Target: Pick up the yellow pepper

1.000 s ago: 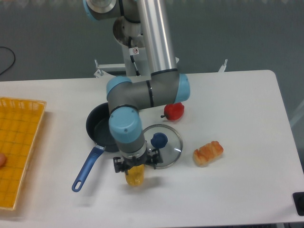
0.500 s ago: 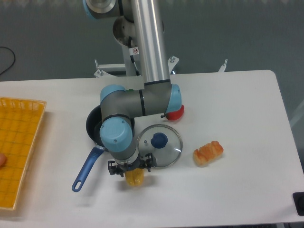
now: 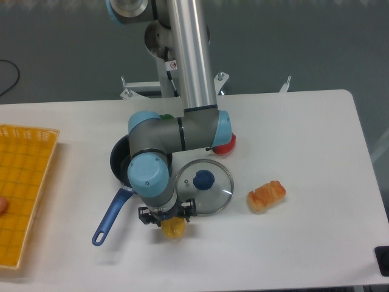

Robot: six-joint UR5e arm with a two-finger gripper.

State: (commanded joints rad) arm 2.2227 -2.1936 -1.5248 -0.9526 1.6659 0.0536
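Note:
The yellow pepper [image 3: 174, 229] rests on the white table near the front, just below the glass lid. My gripper [image 3: 169, 220] points straight down right over it, and the wrist covers the pepper's top half. Only the lower, rounded part of the pepper shows beneath the black gripper body. The fingers are visible on either side of the pepper's top, but I cannot make out whether they are closed on it.
A black pan [image 3: 120, 163] with a blue handle [image 3: 111, 216] lies left of the gripper. A glass lid [image 3: 211, 190] with a blue knob lies right of it. A red pepper [image 3: 228, 143] peeks from behind the arm. A striped bread piece [image 3: 266, 196] lies right, a yellow basket [image 3: 23, 193] far left.
The arm has shifted left and come down over the yellow pepper. Less of the pepper shows under the wrist now than a second ago; it stays at the same spot.

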